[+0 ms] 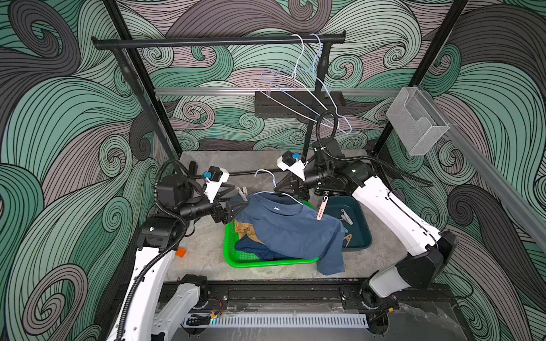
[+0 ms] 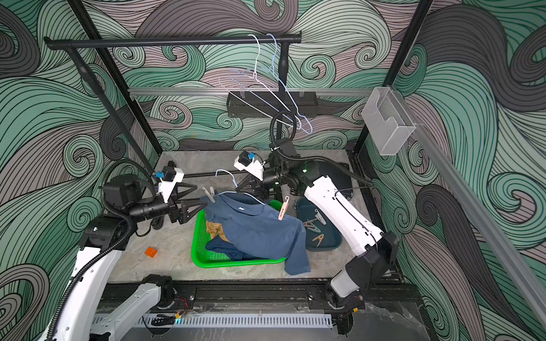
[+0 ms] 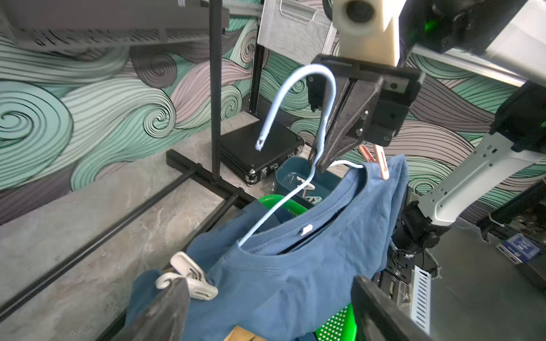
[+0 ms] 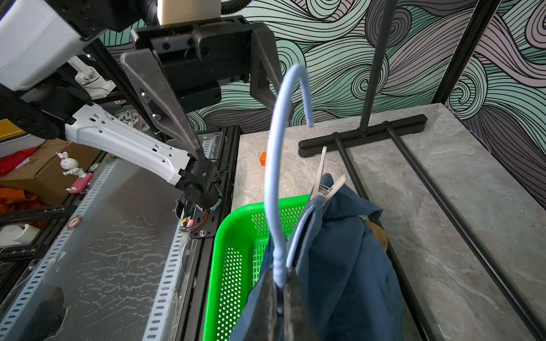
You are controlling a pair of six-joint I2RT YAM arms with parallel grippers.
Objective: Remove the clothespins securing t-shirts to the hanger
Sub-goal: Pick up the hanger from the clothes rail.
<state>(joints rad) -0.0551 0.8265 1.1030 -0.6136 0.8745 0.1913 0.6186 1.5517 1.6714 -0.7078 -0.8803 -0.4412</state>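
A medium blue t-shirt [image 1: 289,233] [image 3: 295,265] hangs on a pale blue wire hanger [image 1: 266,172] [image 4: 274,177] over the green basket. A grey-white clothespin [image 1: 243,193] [image 3: 192,280] clips its shoulder on the left arm's side; a pink clothespin [image 1: 321,209] [image 3: 379,162] clips the other shoulder. My left gripper [image 1: 240,200] [image 3: 267,283] is open, near the shirt's shoulder, not yet touching the grey-white pin. My right gripper [image 1: 277,188] [image 4: 279,274] is shut on the hanger's neck. Tan [image 1: 246,230] and navy [image 1: 254,248] t-shirts lie in the basket.
The green basket [image 1: 233,254] sits mid-table. A dark teal bin [image 1: 357,236] beside it holds several loose clothespins. An orange block [image 1: 180,252] lies near the left arm. The black rack's rail [image 1: 206,42] carries two bare hangers [image 1: 307,85], and its base bars cross the table behind.
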